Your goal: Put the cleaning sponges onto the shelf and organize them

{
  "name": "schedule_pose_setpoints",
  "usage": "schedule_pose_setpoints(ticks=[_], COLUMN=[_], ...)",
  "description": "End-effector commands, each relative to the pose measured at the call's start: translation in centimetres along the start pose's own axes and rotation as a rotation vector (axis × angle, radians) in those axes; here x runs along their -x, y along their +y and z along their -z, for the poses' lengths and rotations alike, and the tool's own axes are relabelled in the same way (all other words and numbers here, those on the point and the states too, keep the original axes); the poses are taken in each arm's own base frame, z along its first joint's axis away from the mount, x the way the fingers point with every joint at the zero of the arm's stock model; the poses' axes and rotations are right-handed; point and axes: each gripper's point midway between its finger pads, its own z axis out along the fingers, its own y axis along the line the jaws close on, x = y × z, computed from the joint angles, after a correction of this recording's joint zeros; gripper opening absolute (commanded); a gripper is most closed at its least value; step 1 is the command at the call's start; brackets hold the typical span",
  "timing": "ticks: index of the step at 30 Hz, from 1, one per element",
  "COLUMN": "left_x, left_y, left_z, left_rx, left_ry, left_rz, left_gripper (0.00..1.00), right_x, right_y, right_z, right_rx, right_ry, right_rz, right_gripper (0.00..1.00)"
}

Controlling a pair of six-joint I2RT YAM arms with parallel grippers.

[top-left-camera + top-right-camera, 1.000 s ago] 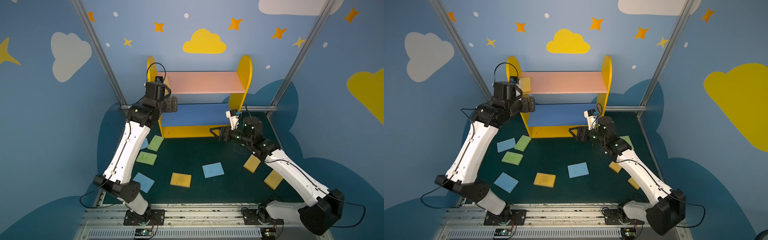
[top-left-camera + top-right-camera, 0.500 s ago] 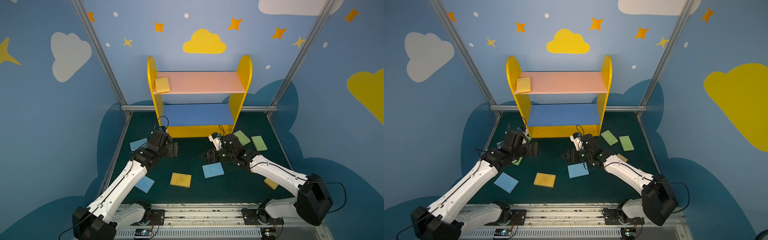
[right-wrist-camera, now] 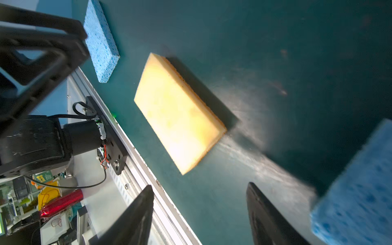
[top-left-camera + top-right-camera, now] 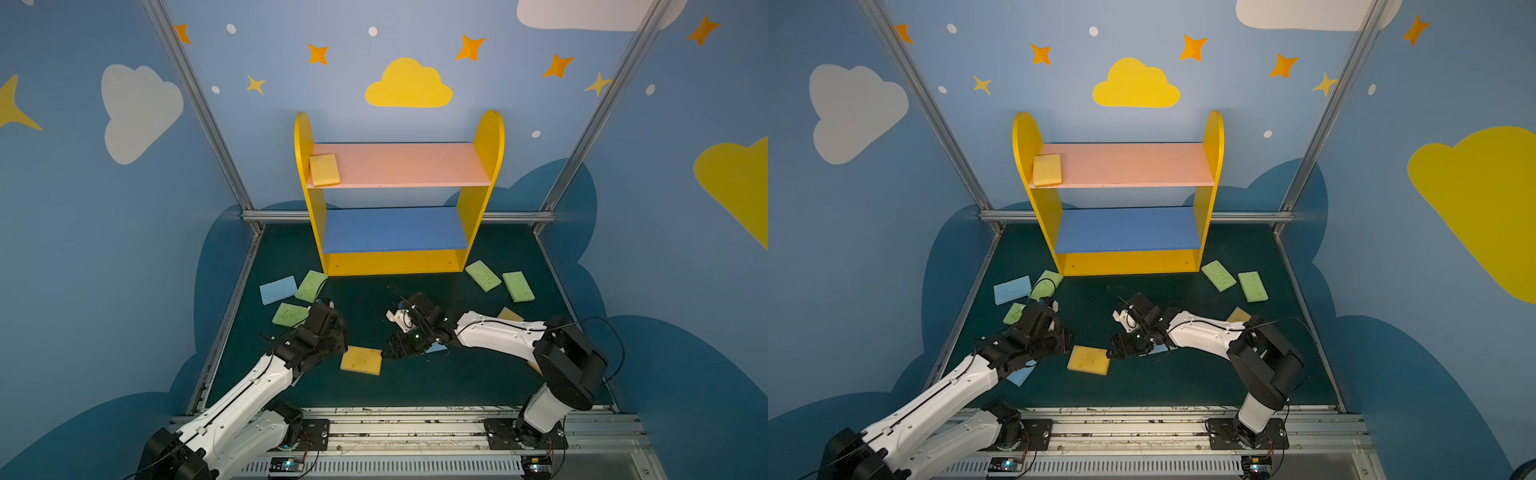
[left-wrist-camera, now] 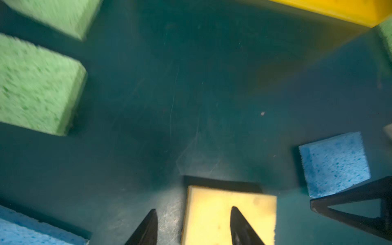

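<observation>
Sponges are lying scattered across your dark green mat (image 4: 419, 388), and just one yellow sponge (image 4: 324, 170) is sitting on the shelf (image 4: 395, 263), at the left end of its pink upper board (image 4: 411, 165). Your left gripper (image 5: 194, 209) is hovering low over the near middle of the mat, jaws spread: one fingertip is covering the edge of a second yellow sponge (image 4: 360, 360), the other is over bare mat, and it's pinching nothing. Your right gripper (image 3: 199, 185) is facing that same sponge from the right, jaws wide apart with only mat between them, and a light blue sponge (image 3: 356, 191) is lying just beside one finger. Right of the shelf's base, a green sponge (image 4: 482, 275) and its green neighbour (image 4: 518, 286) are resting flat, apart. Beyond the near rail (image 3: 142, 167), a green label (image 3: 43, 177) is showing print too blurred for reading.
</observation>
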Motion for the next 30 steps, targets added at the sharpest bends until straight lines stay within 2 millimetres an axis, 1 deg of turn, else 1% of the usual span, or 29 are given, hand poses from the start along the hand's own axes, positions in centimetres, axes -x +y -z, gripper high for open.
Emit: schedule_pose_setpoints(ticks=[1,4,7,12,16,17,18,19,21,22,23,25,27,30], left_x=[-0.9,-1.6,-1.9,-2.4,-2.4,-2.3,-2.2,-2.1,-1.8,-1.7,-1.6,-1.3,-1.1,-0.5], left_y=[-0.2,0.1,0.3,0.5,0.6,0.6,0.6,0.5,0.5,0.5,0.4,0.5,0.5,0.4], left_z=[-0.2,-0.3,-0.3,-0.7,-0.8,-0.7,-0.6,-0.4,-0.1,0.0,0.2,0.4,0.5,0.7], left_rx=[-0.021,-0.014,-0.015,-0.007,-0.002,-0.002,-0.001,-0.003,-0.005,-0.006,-0.008,-0.002,0.006,0.013], left_ry=[0.005,0.007,0.007,0.027,0.025,0.021,0.016,0.009,-0.003,-0.009,-0.014,-0.025,-0.031,-0.043], left_rz=[0.032,0.037,0.043,0.041,0.039,0.039,0.039,0.038,0.037,0.035,0.034,0.031,0.024,0.009], left_gripper=[0.54,0.54,0.54,0.54,0.56,0.57,0.61,0.66,0.71,0.74,0.76,0.80,0.82,0.87], right_x=[-0.6,-0.5,-0.3,-0.1,0.2,0.3,0.3,0.3,0.4,0.5,0.6,0.9,1.2,1.9], right_y=[0.0,-0.5,-0.4,-0.7,-0.9,-0.9,-1.0,-1.1,-1.3,-1.4,-1.5,-1.6,-1.8,-2.3], right_z=[-0.8,-1.4,-2.1,-3.2,-3.9,-4.0,-4.2,-4.2,-4.2,-4.2,-4.1,-3.9,-3.6,-2.5], right_rx=[-0.016,-0.027,-0.023,-0.018,-0.022,-0.021,-0.021,-0.021,-0.021,-0.018,-0.012,0.007,0.026,0.044], right_ry=[0.054,0.068,0.082,0.107,0.119,0.119,0.122,0.124,0.121,0.119,0.116,0.110,0.096,0.059], right_rz=[0.012,0.007,0.003,-0.012,-0.024,-0.027,-0.031,-0.036,-0.047,-0.055,-0.064,-0.089,-0.121,-0.164], right_gripper=[0.68,0.66,0.61,0.59,0.55,0.53,0.50,0.44,0.29,0.23,0.19,0.16,0.11,0.08])
